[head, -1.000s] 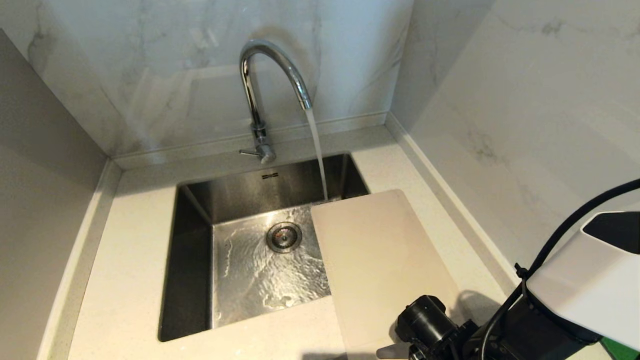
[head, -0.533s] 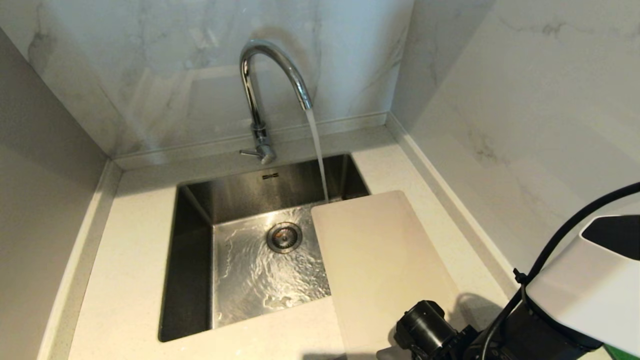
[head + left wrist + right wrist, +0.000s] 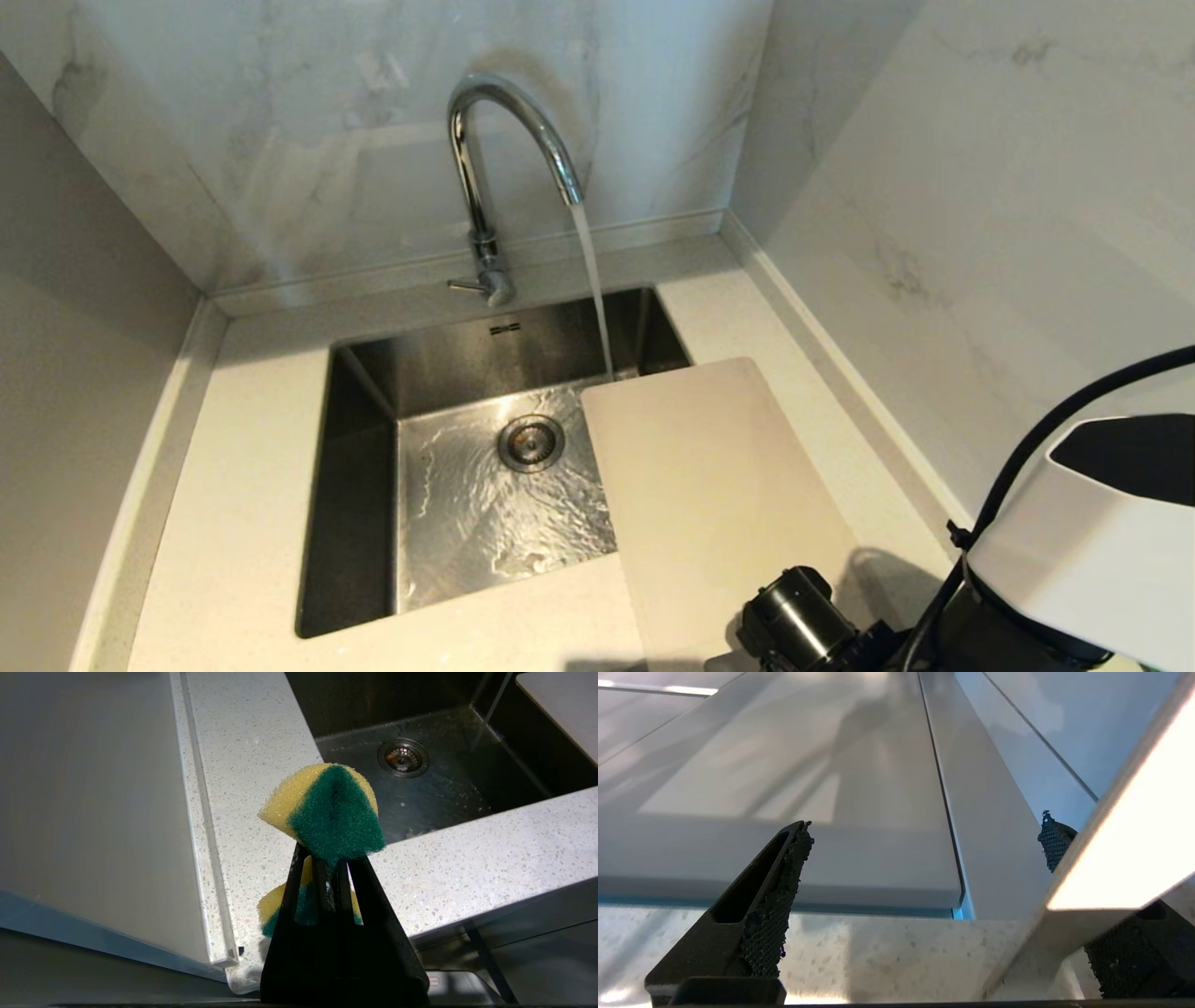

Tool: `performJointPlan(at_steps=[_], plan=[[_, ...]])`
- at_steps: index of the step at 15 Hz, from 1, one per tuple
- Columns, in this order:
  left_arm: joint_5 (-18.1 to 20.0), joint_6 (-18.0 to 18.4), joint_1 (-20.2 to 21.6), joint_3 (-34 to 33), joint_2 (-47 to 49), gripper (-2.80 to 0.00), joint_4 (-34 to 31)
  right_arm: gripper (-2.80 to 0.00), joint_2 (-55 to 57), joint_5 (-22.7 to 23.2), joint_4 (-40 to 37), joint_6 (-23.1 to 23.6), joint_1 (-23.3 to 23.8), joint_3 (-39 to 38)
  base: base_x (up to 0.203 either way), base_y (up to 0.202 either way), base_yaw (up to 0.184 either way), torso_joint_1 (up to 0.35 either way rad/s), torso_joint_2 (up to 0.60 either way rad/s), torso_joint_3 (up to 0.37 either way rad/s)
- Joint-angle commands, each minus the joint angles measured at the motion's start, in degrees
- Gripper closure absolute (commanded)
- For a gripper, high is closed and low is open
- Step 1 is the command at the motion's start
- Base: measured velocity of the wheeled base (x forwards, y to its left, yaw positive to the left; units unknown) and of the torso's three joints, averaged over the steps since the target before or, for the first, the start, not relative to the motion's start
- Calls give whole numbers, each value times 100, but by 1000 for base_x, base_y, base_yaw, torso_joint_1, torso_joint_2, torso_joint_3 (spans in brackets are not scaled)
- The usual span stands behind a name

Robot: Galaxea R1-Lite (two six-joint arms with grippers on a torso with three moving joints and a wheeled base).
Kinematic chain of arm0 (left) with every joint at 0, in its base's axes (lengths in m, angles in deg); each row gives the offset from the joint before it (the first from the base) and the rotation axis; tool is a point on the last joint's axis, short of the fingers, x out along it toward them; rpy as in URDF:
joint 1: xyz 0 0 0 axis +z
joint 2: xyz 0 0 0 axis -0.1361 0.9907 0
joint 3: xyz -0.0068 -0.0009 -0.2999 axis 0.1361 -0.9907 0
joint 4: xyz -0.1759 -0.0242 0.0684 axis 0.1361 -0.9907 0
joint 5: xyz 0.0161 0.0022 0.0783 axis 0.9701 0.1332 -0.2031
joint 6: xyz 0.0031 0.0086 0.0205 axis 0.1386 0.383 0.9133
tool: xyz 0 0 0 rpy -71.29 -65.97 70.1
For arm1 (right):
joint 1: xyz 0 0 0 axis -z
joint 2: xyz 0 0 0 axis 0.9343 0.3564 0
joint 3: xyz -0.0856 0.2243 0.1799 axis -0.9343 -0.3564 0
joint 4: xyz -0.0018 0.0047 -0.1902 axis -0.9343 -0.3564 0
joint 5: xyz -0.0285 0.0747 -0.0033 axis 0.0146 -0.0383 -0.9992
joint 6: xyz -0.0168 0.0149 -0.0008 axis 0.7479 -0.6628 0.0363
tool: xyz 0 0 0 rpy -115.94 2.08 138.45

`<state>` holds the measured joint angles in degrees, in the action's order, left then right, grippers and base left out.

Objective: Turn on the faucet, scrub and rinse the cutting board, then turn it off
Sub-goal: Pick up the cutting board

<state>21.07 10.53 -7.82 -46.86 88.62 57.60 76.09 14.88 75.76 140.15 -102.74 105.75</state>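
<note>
Chrome gooseneck faucet [image 3: 485, 177] runs into the sink; cream cutting board [image 3: 709, 504] lies flat, overhanging the basin's right edge.

The cutting board [image 3: 709, 495] runs off the head view's bottom edge, its near end covered by the right arm [image 3: 1055, 569]. The right gripper [image 3: 920, 896] itself lies outside that view. In the right wrist view, one fingertip [image 3: 1057, 837] is partly hidden behind the board's edge.

Your head view looks steeply down onto the sink [image 3: 373, 485]. Left wrist view faces the same sink [image 3: 467, 788] from low beside it. Right wrist view sits close above the countertop [image 3: 878, 952] beside it.
</note>
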Motion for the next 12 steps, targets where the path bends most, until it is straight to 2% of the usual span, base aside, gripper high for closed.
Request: performJointPlan(at_steps=[1, 12], plan=[[-3, -3, 0, -9, 7, 0, 2, -280, 101, 11, 55, 52, -17, -41, 0, 0, 0, 0, 0, 0], [-3, -3, 0, 0, 7, 0, 2, -280, 325, -33, 300, 96, -118, 32, 0, 0, 0, 0, 0, 0]])
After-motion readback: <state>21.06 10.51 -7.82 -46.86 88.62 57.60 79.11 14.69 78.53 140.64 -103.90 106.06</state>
